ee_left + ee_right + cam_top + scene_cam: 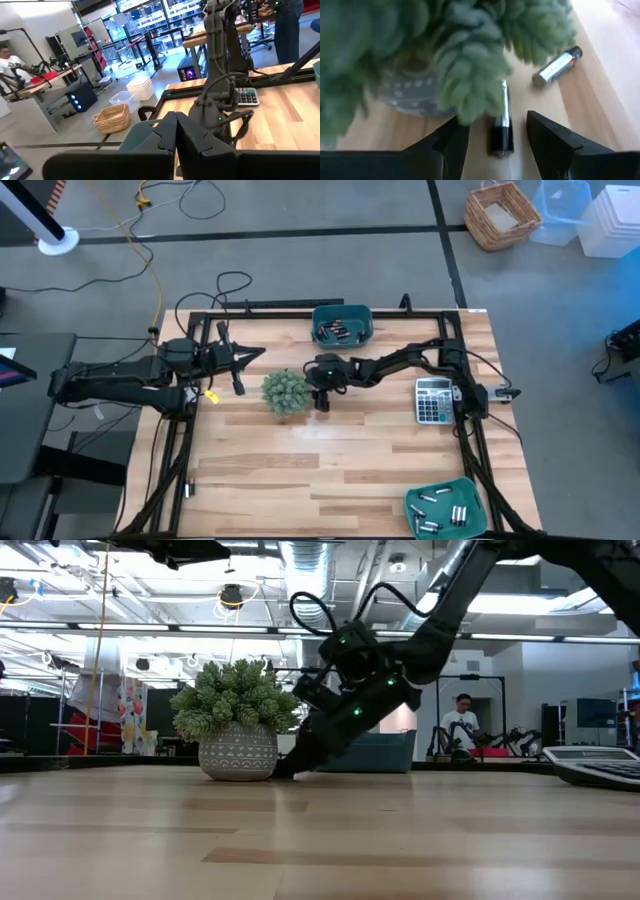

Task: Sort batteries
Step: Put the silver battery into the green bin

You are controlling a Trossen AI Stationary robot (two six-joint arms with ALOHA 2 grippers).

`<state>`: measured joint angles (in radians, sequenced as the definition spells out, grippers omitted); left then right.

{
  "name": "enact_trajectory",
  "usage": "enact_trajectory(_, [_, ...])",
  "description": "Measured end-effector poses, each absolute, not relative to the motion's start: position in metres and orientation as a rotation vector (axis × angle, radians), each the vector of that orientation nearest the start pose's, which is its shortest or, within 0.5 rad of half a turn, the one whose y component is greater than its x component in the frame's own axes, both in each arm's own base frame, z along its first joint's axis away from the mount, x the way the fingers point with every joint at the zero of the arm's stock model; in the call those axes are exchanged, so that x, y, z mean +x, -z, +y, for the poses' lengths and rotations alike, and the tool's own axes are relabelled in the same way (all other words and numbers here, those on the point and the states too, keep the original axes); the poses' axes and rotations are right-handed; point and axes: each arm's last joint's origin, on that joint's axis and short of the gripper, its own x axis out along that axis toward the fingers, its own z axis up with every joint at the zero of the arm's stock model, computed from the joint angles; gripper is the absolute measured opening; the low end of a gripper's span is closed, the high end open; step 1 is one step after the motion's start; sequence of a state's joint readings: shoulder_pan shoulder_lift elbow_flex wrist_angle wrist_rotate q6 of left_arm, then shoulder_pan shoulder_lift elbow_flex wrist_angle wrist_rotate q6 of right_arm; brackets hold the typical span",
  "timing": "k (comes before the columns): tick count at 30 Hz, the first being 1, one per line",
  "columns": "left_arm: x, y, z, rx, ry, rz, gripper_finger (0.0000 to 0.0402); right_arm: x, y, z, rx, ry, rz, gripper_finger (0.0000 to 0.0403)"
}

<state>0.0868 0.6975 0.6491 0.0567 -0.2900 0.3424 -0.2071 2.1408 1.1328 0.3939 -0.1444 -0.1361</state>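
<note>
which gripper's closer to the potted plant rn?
Right. The right gripper is down right beside the potted plant, fingers open around a battery. The left gripper waits shut, apart from the plant.

No text, label, brand, number or sign can be read anywhere: the keys and display of the calculator on the table's right side are too small to make out, and the batteries show no legible print.

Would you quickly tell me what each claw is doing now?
Left claw: closed, holding nothing.
Right claw: open, straddling a battery beside the plant.
</note>
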Motion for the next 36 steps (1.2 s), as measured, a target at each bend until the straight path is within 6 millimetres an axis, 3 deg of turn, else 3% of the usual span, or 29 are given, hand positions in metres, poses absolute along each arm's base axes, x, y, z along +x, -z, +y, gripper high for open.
enact_trajectory(8, [0.16, -0.32, 0.023, 0.342, -0.379, 0.078, 0.0, 0.422, -0.095, -0.086, -0.037, 0.017, 0.658, 0.02])
enact_trajectory(17, [0.16, -0.32, 0.023, 0.352, -0.379, 0.085, 0.0, 0.419, -0.091, -0.085, -0.036, 0.015, 0.708, 0.0092])
enact_trajectory(22, [0.16, -0.32, 0.023, 0.352, -0.379, 0.085, 0.0, 0.419, -0.091, -0.085, -0.04, 0.011, 0.715, 0.0052])
enact_trajectory(32, [0.16, -0.319, 0.023, 0.351, -0.378, 0.094, 0.0, 0.418, -0.096, -0.084, -0.04, 0.013, 0.718, 0.0042])
enact_trajectory(36, [0.16, -0.318, 0.023, 0.344, -0.375, 0.105, 0.0, 0.413, -0.107, -0.084, -0.048, 0.01, 0.736, 0.0042])
